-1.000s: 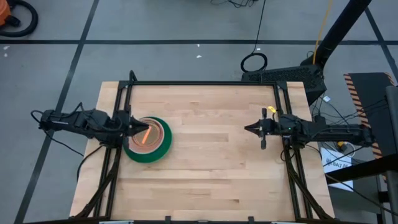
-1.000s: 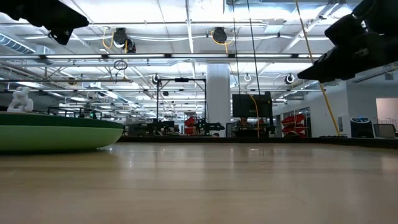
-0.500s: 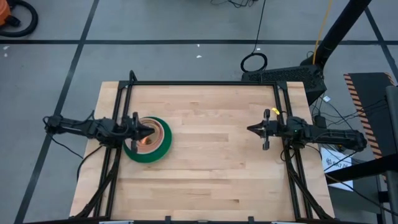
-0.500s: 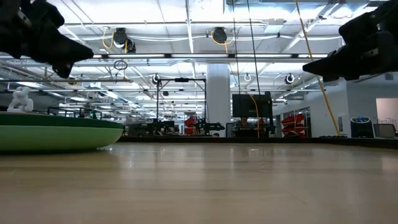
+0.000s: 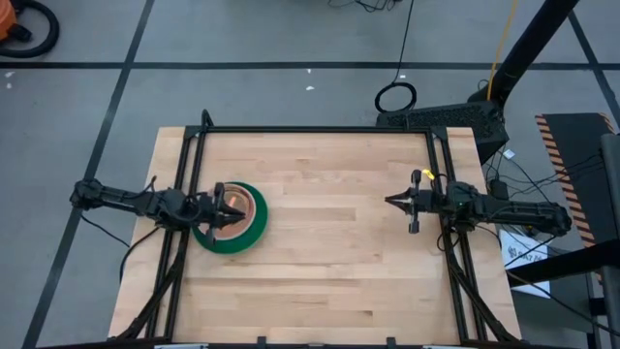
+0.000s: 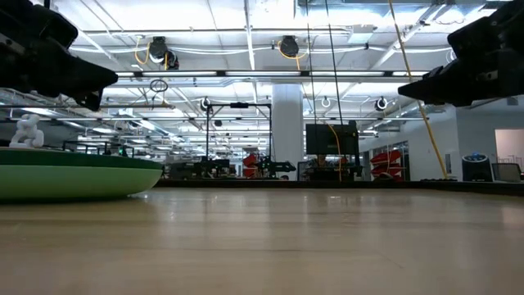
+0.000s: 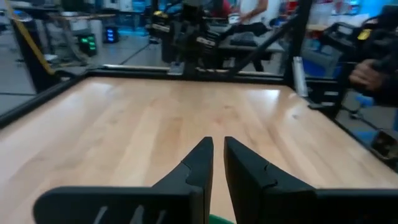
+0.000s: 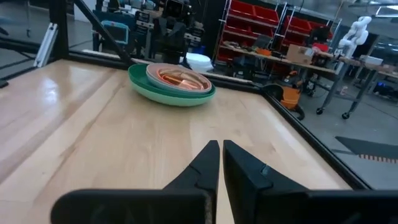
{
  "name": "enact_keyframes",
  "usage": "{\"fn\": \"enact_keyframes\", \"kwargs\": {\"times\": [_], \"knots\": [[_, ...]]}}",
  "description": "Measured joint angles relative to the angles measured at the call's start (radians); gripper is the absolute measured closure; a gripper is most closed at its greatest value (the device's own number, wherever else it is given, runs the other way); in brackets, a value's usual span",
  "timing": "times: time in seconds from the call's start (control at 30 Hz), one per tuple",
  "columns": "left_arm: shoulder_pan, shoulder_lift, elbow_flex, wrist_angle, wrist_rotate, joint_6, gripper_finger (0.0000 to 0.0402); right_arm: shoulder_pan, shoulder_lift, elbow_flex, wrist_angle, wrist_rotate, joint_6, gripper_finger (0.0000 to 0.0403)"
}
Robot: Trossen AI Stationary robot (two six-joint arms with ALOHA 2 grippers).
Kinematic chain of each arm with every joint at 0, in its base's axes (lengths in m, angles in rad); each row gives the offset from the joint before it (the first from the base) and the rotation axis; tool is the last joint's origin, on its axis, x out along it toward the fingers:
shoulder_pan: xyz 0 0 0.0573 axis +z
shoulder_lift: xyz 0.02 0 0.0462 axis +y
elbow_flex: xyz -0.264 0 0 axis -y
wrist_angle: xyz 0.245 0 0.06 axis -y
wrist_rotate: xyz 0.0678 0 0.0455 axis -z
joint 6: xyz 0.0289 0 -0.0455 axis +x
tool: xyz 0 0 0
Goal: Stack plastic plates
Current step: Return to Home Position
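The plastic plates sit nested in one stack (image 5: 254, 225) on the table's left side. A green plate (image 6: 74, 176) rests at the bottom on the wood, and salmon and orange ones (image 8: 180, 78) lie inside it. My left gripper (image 5: 242, 205) hangs level just above the stack's middle, slightly open and with nothing in it; the low view shows it (image 6: 110, 78) clear of the rim. My right gripper (image 5: 387, 201) hovers level over the table's right side, shut and with nothing in it, pointing at the stack.
A black frame (image 5: 320, 130) runs along the table's far, left and right edges. Bare wood (image 5: 325, 223) lies between the stack and my right gripper and toward the near edge.
My left gripper has sunk from high above the stack to just over it, levelling out as it came down. My right gripper has come down a little. The stack has stayed where it was.
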Motion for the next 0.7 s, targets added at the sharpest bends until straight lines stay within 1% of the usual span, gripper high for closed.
{"fn": "enact_keyframes", "kwargs": {"times": [0.1, 0.2, 0.37, 0.7], "knots": [[0.009, 0.004, 0.006, -0.016, -0.035, 0.008, 0.0355, 0.000, 0.003, -0.001, 0.000, 0.020, 0.013, 0.0387], [0.012, 0.006, 0.014, -0.031, -0.039, 0.025, 0.0355, 0.000, 0.004, -0.001, 0.003, 0.026, 0.053, 0.0387], [0.012, 0.006, 0.015, -0.033, -0.042, 0.032, 0.0355, 0.000, 0.004, -0.002, 0.010, 0.026, 0.184, 0.0387], [0.012, 0.006, 0.016, -0.036, -0.043, 0.032, 0.0355, 0.000, 0.004, -0.002, 0.011, 0.027, 0.192, 0.0387]]}}
